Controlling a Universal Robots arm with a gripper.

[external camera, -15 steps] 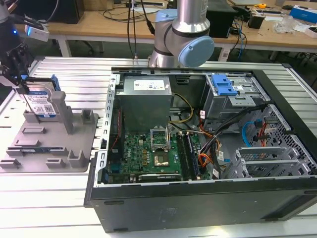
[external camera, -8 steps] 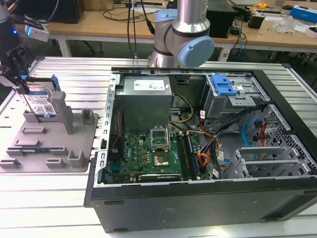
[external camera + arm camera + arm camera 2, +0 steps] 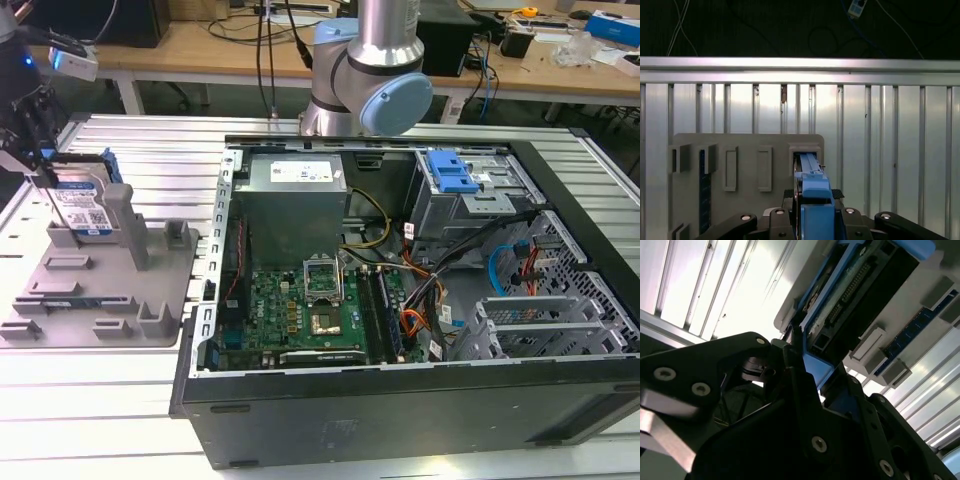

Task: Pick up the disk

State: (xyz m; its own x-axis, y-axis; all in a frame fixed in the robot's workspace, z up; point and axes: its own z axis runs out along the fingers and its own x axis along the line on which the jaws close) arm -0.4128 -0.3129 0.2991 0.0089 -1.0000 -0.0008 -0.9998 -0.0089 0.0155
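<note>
The disk (image 3: 80, 205) stands on edge in a slot at the back of the grey fixture (image 3: 100, 300), at the exterior view's far left. Its white-and-blue label faces the camera, with blue rails along its edges. My gripper (image 3: 42, 160) comes down on the disk's top edge and is shut on it. In the first wrist view the disk's blue rail (image 3: 812, 187) runs edge-on between my fingertips (image 3: 814, 195), with a black pad pressed on each side. The second wrist view shows the disk's underside and connector (image 3: 855, 295) just beyond my gripper (image 3: 807, 367).
An open computer case (image 3: 400, 400) fills the exterior view's middle and right, with a blue-tabbed drive cage (image 3: 450, 175) inside. The arm's base (image 3: 375, 75) stands behind it. A tall grey post (image 3: 120, 220) of the fixture rises right beside the disk. The table is ribbed aluminium (image 3: 880, 150).
</note>
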